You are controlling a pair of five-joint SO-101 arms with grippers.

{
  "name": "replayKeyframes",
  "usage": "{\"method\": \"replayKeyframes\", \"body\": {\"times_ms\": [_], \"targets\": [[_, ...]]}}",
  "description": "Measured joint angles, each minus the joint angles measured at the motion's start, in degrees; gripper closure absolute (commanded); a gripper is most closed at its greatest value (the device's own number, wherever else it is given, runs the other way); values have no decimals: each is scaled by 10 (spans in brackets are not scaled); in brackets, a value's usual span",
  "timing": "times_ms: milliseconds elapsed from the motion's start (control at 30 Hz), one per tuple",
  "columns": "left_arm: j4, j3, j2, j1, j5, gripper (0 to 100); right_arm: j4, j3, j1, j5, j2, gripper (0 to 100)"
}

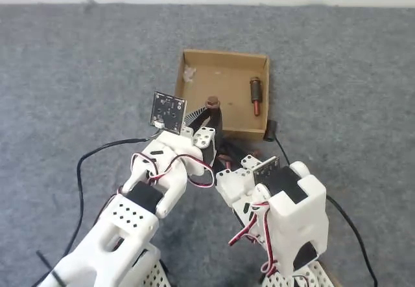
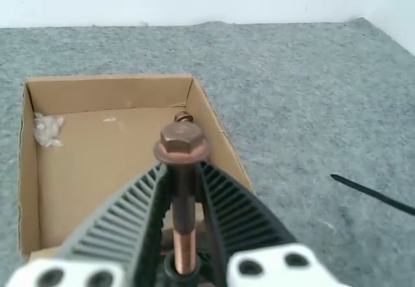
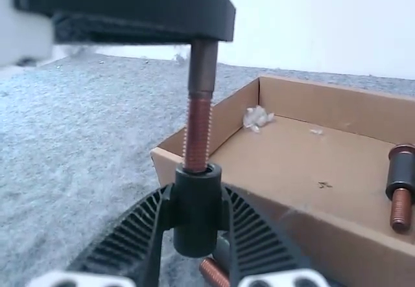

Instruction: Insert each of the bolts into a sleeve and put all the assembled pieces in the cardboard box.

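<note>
Near the cardboard box [image 1: 220, 83], left fingers [image 2: 130, 216] clamp a bolt [image 2: 183, 146]; right fingers [image 3: 139, 235] clamp the sleeve [image 3: 196, 203].

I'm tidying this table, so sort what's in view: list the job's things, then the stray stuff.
Job: bolt in the left gripper; sleeve in the right gripper; cardboard box; assembled piece inside it.
Stray: white scrap in the box corner; black cable on the carpet.
</note>
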Motion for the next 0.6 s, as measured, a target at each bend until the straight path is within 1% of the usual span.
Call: {"method": "replayKeyframes", "body": {"times_ms": [133, 367, 500, 600], "targets": [[-11, 2, 4, 0, -3, 987, 0, 1, 0, 0, -1, 993], [-61, -14, 120, 4, -21, 987, 0, 1, 1, -1, 0, 993], [-63, -10, 115, 9, -24, 987, 0, 1, 1, -1, 0, 993], [-59, 17, 76, 11, -40, 987, 0, 1, 1, -1, 0, 993]]}}
